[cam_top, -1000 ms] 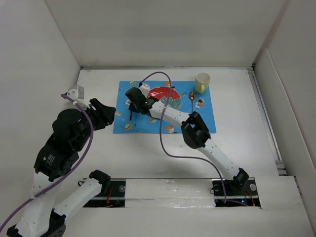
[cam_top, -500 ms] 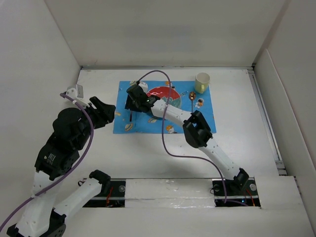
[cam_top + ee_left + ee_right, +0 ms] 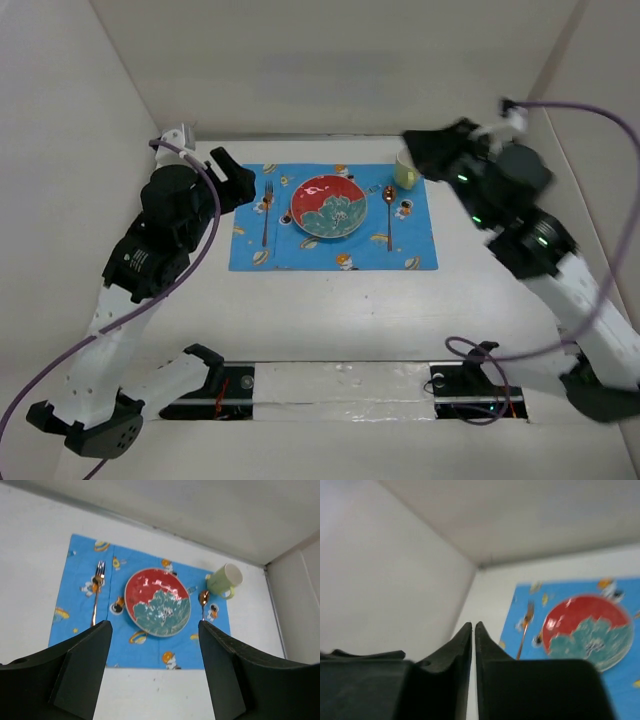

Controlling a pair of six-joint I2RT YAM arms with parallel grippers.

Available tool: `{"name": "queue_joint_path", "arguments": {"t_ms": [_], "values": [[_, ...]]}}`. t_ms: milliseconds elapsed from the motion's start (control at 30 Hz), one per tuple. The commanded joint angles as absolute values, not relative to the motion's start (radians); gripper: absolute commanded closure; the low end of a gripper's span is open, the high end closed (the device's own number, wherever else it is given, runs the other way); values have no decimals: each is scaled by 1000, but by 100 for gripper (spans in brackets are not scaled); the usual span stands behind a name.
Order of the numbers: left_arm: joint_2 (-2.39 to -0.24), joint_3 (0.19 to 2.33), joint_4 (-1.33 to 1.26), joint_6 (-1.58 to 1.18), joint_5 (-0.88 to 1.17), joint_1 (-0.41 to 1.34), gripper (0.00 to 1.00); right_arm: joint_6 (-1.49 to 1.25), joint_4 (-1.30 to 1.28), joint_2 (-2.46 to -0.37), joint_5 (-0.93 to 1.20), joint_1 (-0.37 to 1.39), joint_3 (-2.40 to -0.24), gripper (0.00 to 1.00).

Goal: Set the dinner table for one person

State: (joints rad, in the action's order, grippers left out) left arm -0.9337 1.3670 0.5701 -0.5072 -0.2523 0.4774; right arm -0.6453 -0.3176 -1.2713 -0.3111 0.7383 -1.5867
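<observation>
On dinner table (image 3: 330,320), centre: mat (image 3: 420,250) carries plate (image 3: 327,206), fork (image 3: 266,210) left, spoon (image 3: 389,215) right, both lying near-to-far. Mug (image 3: 407,168) at mat's far-right corner. Left gripper (image 3: 240,178) spread wide, empty, nearest fork. Right gripper (image 3: 473,625) pinched closed, empty, nearest mug. Setting looks complete.

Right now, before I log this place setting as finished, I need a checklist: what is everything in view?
dinner table: 1, white, beneath everything
mat: 1, blue cartoon print, flat on the table's far middle
plate: 1, red and teal, centre of the mat
fork: 1, copper-toned, on the mat left of the plate
spoon: 1, copper-toned, on the mat right of the plate
mug: 1, pale yellow-green, at the mat's far right corner
left tool: 1, black, open, empty, raised beside the mat's left edge
right tool: 1, black, shut, empty, raised near the mug
</observation>
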Motion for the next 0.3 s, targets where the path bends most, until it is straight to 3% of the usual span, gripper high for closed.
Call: {"name": "queue_joint_path", "arguments": {"t_ms": [0,67,267], "values": [[-949,1497,437,-443,-314,477,33,-659,-345,-1025,-523,666,-1390,77],[-965,1522,423,-431,-333,477,32,-695,-365,-875,-572,562,-1330,60],[-970,1436,408,-462,-305,477,31,-678,-494,-856,-418,312,-1253,39]]}}
